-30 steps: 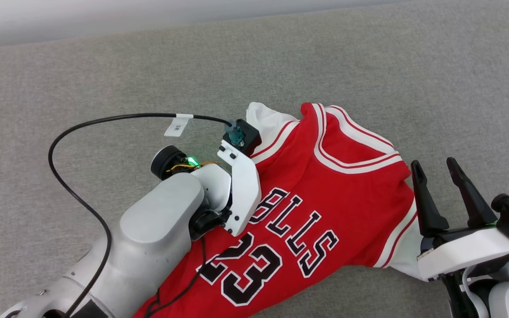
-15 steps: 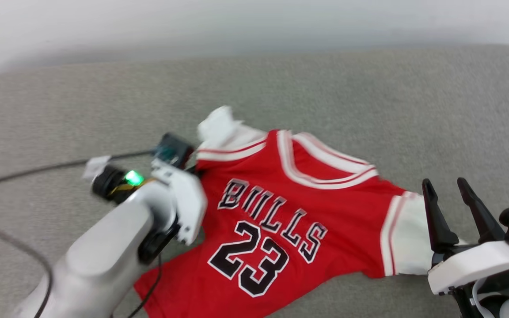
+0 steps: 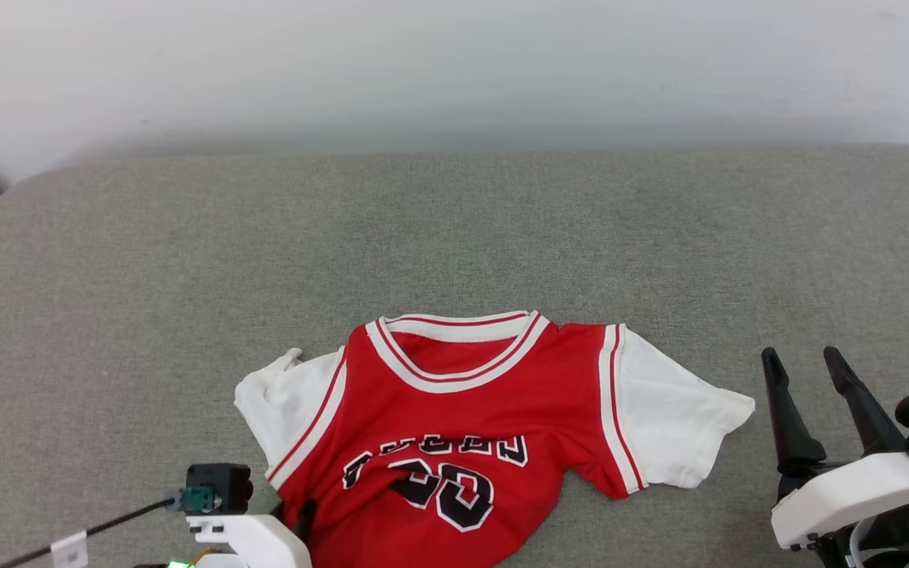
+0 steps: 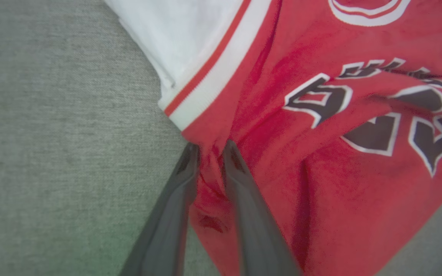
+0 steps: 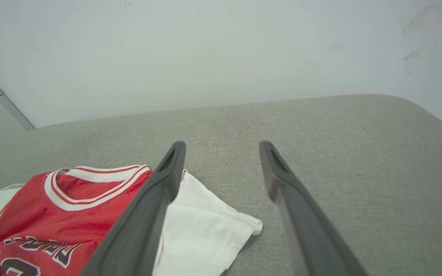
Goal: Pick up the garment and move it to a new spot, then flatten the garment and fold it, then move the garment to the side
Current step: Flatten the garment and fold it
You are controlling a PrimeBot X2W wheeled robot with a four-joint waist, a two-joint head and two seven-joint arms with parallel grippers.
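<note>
Placing the red jersey (image 3: 462,410) at its new spot: left gripper (image 4: 210,148) nearly closed around side fabric, grip unclear; right gripper (image 3: 800,359) wide apart, empty; flattening should follow

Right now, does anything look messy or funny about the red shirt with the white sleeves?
Yes. The red jersey-style shirt with white sleeves is not flat: its lower front is rumpled into a fold, so the black letters and number are crumpled and partly hidden.
</note>
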